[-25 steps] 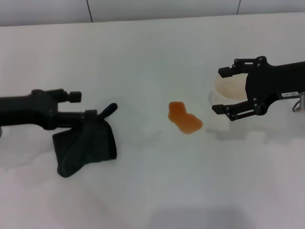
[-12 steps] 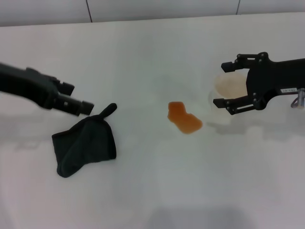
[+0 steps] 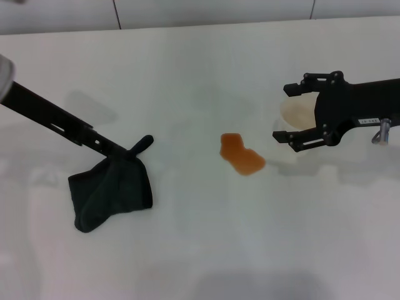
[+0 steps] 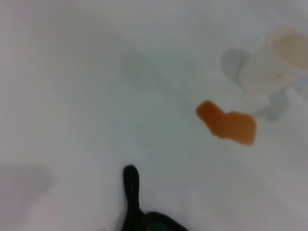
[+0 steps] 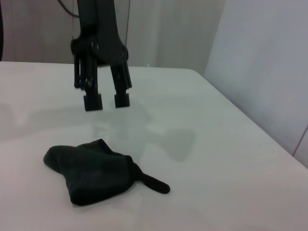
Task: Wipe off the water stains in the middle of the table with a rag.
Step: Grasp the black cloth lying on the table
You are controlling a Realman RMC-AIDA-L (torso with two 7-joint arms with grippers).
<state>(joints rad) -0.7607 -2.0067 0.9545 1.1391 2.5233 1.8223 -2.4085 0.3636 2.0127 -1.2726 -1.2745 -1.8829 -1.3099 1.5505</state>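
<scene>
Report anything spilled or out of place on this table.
An orange-brown puddle, the water stains, sits unwiped mid-table. The rag lies crumpled apart from it, under the left gripper.

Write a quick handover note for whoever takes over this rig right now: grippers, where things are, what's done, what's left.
Left gripper: open, empty, raised above the rag, which lies crumpled on the table's left side.
Right gripper: open, fingers above a pale cup on the right; not clamped.
Water stains: orange-brown puddle mid-table, between rag and cup, untouched.
Done: nothing wiped.
Left: grasp the rag, carry it to the puddle, wipe it away.
</scene>
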